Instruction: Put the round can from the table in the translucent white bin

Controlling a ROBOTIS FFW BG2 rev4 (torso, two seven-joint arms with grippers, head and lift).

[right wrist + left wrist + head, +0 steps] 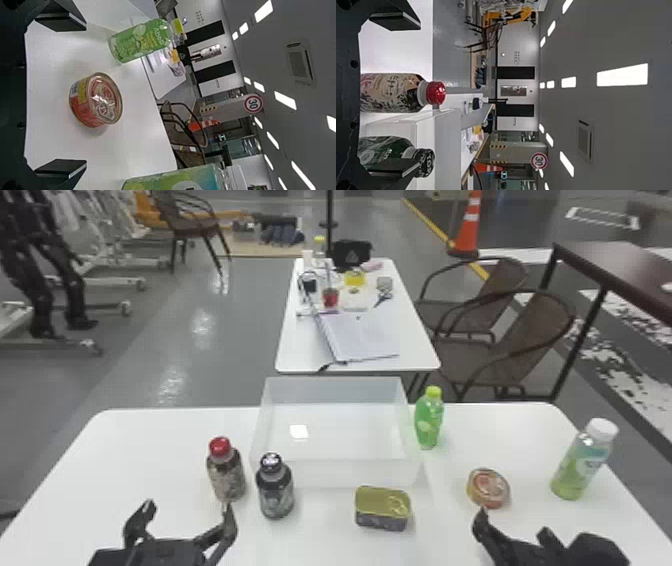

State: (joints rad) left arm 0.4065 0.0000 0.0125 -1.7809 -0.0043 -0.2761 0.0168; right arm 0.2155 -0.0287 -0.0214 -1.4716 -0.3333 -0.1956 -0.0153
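Observation:
The round can point(488, 488) sits upright on the white table, right of the translucent white bin point(345, 472). Just on the near side of the can is my right gripper point(512, 524), open and not touching it. In the right wrist view, the reddish can point(96, 99) with its pull-tab lid lies between the spread fingers of my right gripper point(85, 95). My left gripper point(189, 508) is parked at the near left of the table, open and holding nothing. From the left wrist view, the same left gripper point(419, 95) has its fingers wide apart.
A red-capped bottle point(226, 477) and a dark bottle point(275, 492) stand left of the bin. A rectangular tin point(382, 515) sits before it. A green bottle point(429, 420) is at the bin's right side; a white-capped bottle point(582, 462) stands farther right.

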